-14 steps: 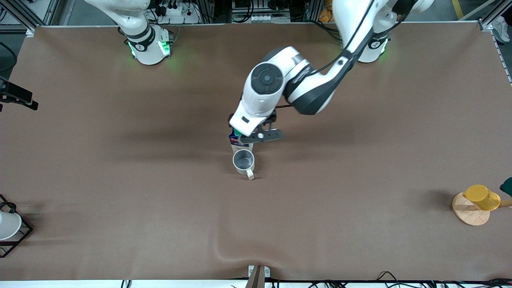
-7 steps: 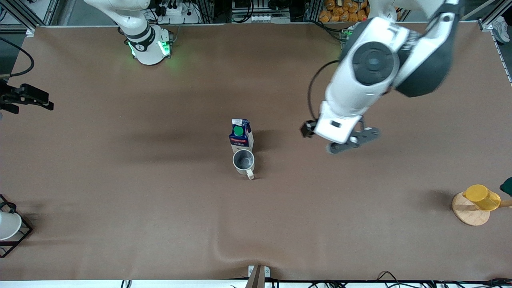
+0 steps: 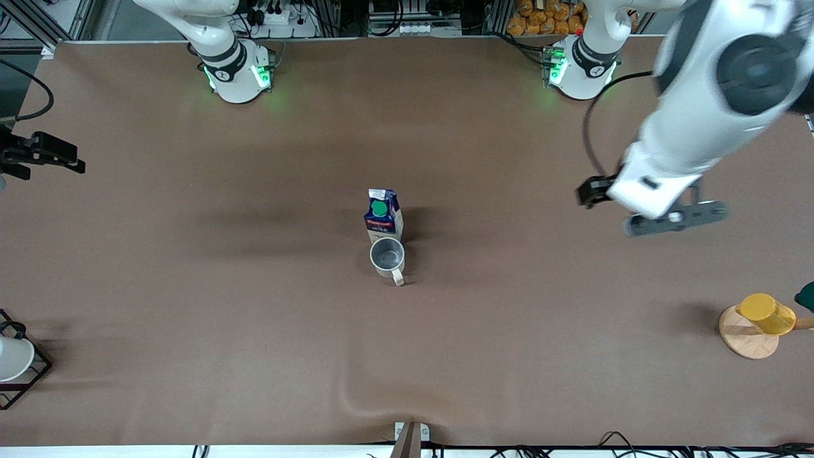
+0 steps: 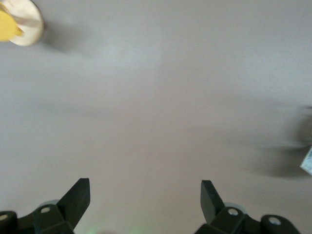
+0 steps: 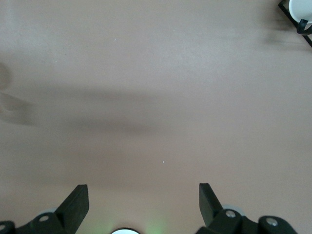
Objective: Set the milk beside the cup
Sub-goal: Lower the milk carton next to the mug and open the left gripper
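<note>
The milk (image 3: pixel 383 215), a dark blue carton with a green cap, stands upright in the middle of the table. The cream-white cup (image 3: pixel 387 257) stands right beside it, nearer to the front camera, with its handle toward the camera. My left gripper (image 3: pixel 674 219) hangs in the air over bare table toward the left arm's end, well apart from both. Its fingers are open and empty in the left wrist view (image 4: pixel 145 200). My right gripper (image 5: pixel 144 204) is open and empty over bare table at the right arm's end, where the arm waits.
A yellow cup on a round wooden base (image 3: pixel 766 313) stands near the left arm's end, and shows in the left wrist view (image 4: pixel 9 24). A white cup in a black wire rack (image 3: pixel 13 359) stands at the right arm's end. The cloth has a wrinkle (image 3: pixel 356 401) near the front edge.
The left gripper has let go of the milk and swung away toward the left arm's end. The milk stays standing beside the cup. The right arm shifted slightly.
</note>
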Robot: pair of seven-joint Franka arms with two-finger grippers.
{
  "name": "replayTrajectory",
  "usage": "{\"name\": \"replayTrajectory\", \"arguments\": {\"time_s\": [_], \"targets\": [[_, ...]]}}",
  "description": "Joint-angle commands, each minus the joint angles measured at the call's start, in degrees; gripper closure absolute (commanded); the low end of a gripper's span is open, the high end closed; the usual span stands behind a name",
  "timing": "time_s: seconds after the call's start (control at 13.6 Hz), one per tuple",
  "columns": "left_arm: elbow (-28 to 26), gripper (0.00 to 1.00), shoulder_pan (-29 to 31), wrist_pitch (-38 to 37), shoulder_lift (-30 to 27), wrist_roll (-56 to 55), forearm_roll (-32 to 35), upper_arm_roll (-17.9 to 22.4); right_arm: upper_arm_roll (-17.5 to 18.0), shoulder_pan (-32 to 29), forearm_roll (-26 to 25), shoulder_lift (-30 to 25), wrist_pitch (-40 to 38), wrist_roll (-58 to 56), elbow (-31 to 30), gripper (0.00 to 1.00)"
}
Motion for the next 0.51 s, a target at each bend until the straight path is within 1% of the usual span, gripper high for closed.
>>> {"name": "replayTrajectory", "arguments": {"time_s": [0.0, 0.15, 0.29, 0.37, 0.44], "targets": [[-3.5, 0.00, 3.3, 0.2, -4.4, 6.1, -2.1, -0.8, 0.2, 0.0, -0.4, -0.3, 0.6, -0.3, 0.1, 0.00], [-4.1, 0.00, 5.1, -0.1, -5.7, 14.3, -2.1, -0.4, 0.2, 0.1, -0.6, -0.3, 0.9, 0.0, 0.4, 0.00], [-4.5, 0.00, 5.6, -0.1, -6.9, 16.2, -2.2, -0.1, 0.0, -0.3, -0.6, -0.9, 0.7, 0.2, 0.5, 0.00], [-4.5, 0.00, 5.8, 0.0, -6.9, 17.4, -2.4, 0.8, -0.2, -0.5, 0.0, -1.1, 0.3, 0.8, 0.7, 0.00], [-4.5, 0.00, 5.8, 0.1, -7.2, 17.9, -4.5, 1.8, 0.1, -0.4, 0.2, -1.4, 0.1, 2.9, 0.7, 0.00]]}}
